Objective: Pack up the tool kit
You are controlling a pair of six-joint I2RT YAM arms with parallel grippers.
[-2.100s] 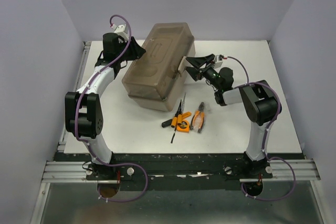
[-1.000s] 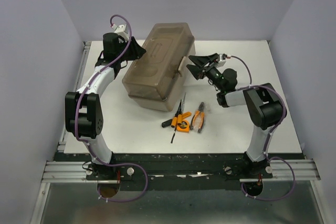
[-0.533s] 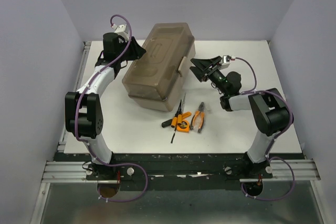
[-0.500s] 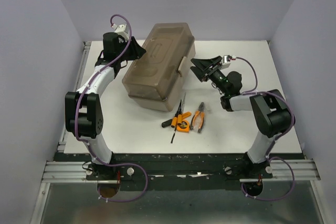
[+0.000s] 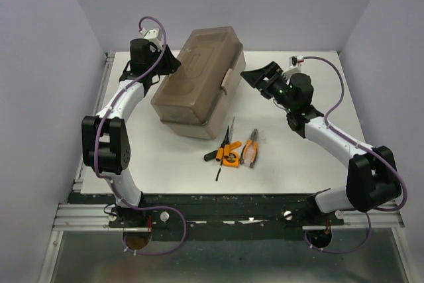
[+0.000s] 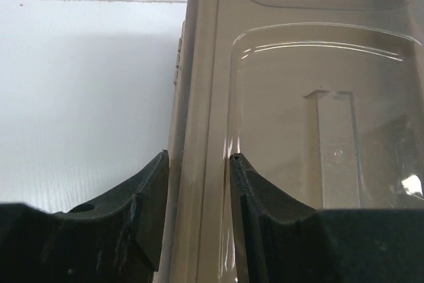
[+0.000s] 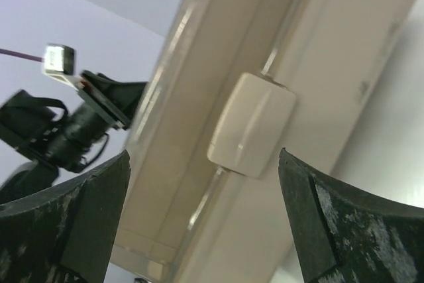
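On the white worktop [image 5: 311, 157], nearest the arm bases and a little right of the middle, lies a small cluster of orange-and-black hand tools [image 5: 230, 152]. It includes orange-handled pliers [image 5: 250, 151] on the right, a squat orange tape measure [image 5: 231, 159] just beside them, and thin dark-shafted screwdrivers [image 5: 218, 168] crossing at the left. They lie loose on the worktop, outside the box and just beyond its near end.

Farther back, left of centre, stands the large beige plastic toolbox with a smoky translucent brown lid [image 5: 195, 84]. It is set aslant, its long axis running from near left to far right, with the lid down. A rounded beige latch [image 7: 250, 124] sits on its right long side.

The right pincer [image 5: 257, 77] hangs just right of that side. Its black fingers [image 7: 73, 223] are spread as wide as they go, and it has nothing in its grasp. It faces the latch from near, apart from it.

At the far left of the box, the left pincer [image 6: 199, 160] is about half closed. Its two black fingertips [image 6: 149, 183] press on either side of the box's beige rim, so it has hold of the toolbox there.
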